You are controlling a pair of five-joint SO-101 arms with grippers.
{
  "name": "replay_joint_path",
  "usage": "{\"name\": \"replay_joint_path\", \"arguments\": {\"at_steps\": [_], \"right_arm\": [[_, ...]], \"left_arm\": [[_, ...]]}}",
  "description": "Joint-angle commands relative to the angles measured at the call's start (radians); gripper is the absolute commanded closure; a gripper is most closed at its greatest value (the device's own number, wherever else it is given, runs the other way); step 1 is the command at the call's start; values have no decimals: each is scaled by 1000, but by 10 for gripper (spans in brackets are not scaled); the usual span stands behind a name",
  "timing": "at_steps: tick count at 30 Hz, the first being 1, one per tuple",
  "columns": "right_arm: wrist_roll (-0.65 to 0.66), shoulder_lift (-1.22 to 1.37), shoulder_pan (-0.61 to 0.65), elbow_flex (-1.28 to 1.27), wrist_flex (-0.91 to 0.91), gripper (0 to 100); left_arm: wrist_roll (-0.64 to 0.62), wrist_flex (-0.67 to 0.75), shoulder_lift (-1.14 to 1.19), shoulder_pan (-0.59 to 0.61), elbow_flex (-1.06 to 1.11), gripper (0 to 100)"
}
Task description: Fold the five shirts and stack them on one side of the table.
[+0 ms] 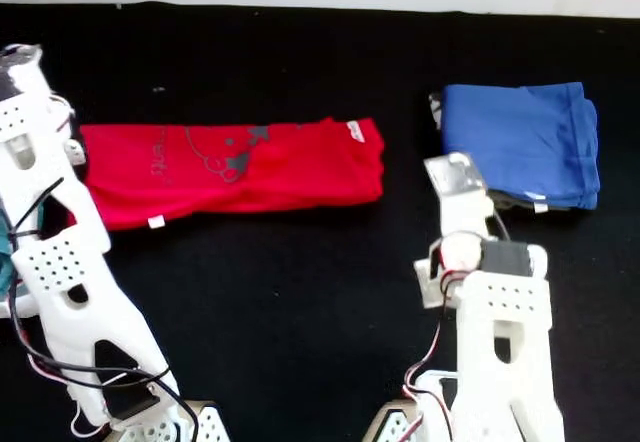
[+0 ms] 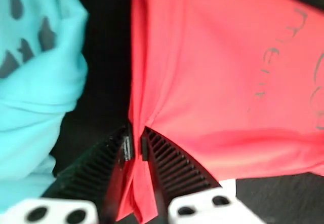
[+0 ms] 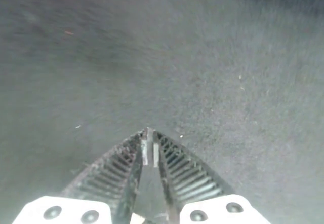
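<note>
From my seat: the L gripper point(image 2: 135, 150) is clamped tight on the red shirt point(image 2: 217, 82). Its jaws pinch a fold of the cloth at the shirt's edge, w/ no gap showing between them. The R gripper point(image 3: 149, 150) is closed too, tips together, nothing in it. It hangs over bare black table point(image 3: 202, 72).

In the high view the red shirt point(image 1: 230, 172) lies as a long band, folded lengthwise, at approx 10 o'clock from table point(image 1: 300, 312) centre. It runs 9-to-3, w/ a grey print facing up and a small white tag point(image 1: 355, 132) at its 3 o'clock end. The L arm point(image 1: 50, 212) sits over its 9 o'clock end.

The blue shirt point(image 1: 522, 142) is folded into a neat block at approx 2 o'clock, well apart from the red one. A darker layer peeks out under its 6 o'clock edge; can't tell what that is. The R arm point(image 1: 490, 302) stands just at 7 o'clock of that block.

The teal shirt point(image 2: 35, 82) is bunched up near the red shirt's gripped edge, w/ a strip of black table between them.
</note>
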State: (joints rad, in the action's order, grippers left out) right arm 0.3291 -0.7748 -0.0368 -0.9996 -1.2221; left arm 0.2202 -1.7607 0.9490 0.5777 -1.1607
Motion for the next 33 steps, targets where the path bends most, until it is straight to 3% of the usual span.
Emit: {"name": "replay_joint_path", "arguments": {"at_steps": [1, 8, 11, 17, 23, 33], "right_arm": [[9, -27, -31, -137, 168, 992], [6, -27, -33, -414, 493, 992], [3, -27, -33, -506, 604, 992], [3, -27, -33, -515, 604, 992], [3, -27, -33, -515, 605, 992], [2, -27, -33, -516, 608, 992]], "left_arm": [[2, -17, -176, -94, 79, 991], [5, -14, -558, -418, 337, 991], [6, 28, -582, -568, 338, 991], [6, 199, -529, -799, 340, 991], [6, 358, -407, -931, 340, 991], [2, 643, -228, -1024, 340, 987]]}}
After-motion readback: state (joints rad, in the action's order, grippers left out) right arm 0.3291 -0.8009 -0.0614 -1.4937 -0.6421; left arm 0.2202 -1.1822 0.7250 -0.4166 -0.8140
